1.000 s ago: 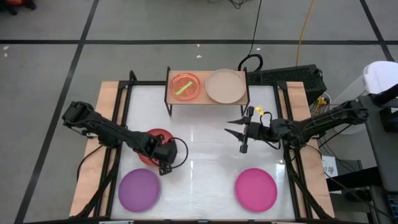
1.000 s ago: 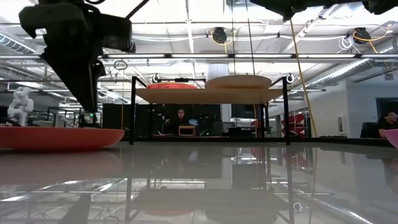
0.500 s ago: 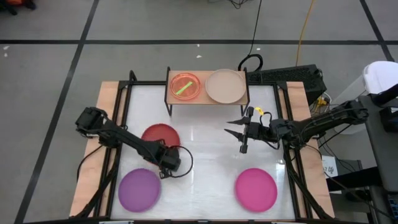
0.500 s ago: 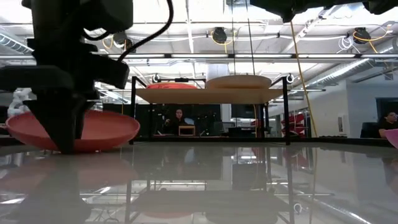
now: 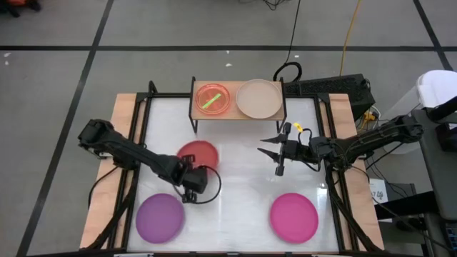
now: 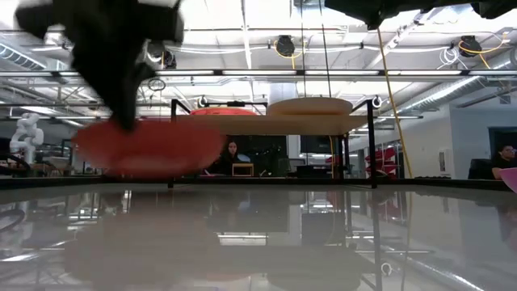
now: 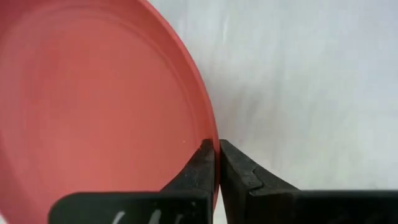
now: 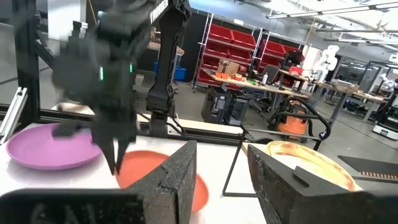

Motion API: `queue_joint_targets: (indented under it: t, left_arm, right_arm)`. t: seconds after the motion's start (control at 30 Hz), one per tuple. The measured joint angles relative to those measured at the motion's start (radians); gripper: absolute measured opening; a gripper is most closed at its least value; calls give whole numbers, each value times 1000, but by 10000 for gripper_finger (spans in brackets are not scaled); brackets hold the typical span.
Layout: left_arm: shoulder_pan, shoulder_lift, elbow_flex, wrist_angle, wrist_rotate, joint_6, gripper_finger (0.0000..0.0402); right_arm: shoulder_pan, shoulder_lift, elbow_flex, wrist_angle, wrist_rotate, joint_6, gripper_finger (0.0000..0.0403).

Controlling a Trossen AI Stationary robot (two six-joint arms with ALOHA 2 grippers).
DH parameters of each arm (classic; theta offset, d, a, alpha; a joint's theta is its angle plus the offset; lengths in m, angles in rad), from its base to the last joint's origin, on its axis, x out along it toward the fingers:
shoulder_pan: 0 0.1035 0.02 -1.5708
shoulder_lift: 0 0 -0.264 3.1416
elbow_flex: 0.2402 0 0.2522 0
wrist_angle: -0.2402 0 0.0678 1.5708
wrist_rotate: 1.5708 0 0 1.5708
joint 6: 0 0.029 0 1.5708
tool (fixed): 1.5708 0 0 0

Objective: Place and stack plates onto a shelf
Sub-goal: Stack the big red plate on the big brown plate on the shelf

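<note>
The red plate hangs above the table left of centre, with my left gripper shut on it; the low view shows it blurred and off the tabletop. The shelf stands at the table's far edge. On it sit an orange plate with a thin green stick inside, and a beige plate. A purple plate and a magenta plate lie flat near the front edge. My right gripper hovers open right of centre, holding nothing. My left gripper pinches the red plate's rim on its near side between its two fingers, one finger on the plate's inner face and the other outside. The fingers come from above, pointing down. The plate is lifted clear of the table, tilted.
Black frame rails run along the table's left and right sides. The shelf's thin black legs stand on the far part of the tabletop. A cable loops behind the shelf.
My left gripper has shut on the red plate's near rim and risen. The plate first tipped up at its near side, then lifted clear of the table and shifted a little toward the right.
</note>
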Motion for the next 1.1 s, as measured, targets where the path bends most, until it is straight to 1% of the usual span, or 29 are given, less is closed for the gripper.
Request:
queue_joint_targets:
  t: [0.07, 0.17, 0.3, 0.37, 0.43, 0.5, 0.53, 0.7, 0.8, 0.97, 1.1]
  left_arm:
    - [-7, -24, 58, 8, -40, 76, 8]
    - [-12, -33, 160, -8, -153, 211, 8]
    - [14, -40, 286, 3, -343, 495, 8]
    - [50, -38, 324, 15, -393, 633, 8]
    - [107, -37, 356, 76, -400, 757, 8]
    - [176, -40, 371, 136, -386, 863, 8]
    - [218, -41, 373, 166, -360, 910, 8]
    - [420, -7, 373, 278, -166, 1153, 8]
    - [512, 38, 373, 377, -98, 1268, 8]
    - [595, 127, 373, 517, -34, 1376, 10]
    - [629, 184, 373, 569, 15, 1410, 12]
  right_arm:
    - [0, 0, 0, 8, 0, -1, 128]
    - [0, 0, 0, 26, -1, -4, 128]
    - [0, 0, 0, 60, -3, -6, 128]
    - [4, -1, 0, 75, -4, -12, 128]
    - [17, -8, 0, 81, -3, -36, 128]
    - [40, -28, 0, 83, -4, -72, 128]
    - [52, -43, 0, 84, -4, -89, 128]
    - [120, -126, 0, 88, -4, -147, 128]
    - [146, -155, 0, 85, -5, -163, 128]
    - [158, -157, 0, 79, -5, -187, 128]
    - [157, -157, 0, 73, -1, -190, 128]
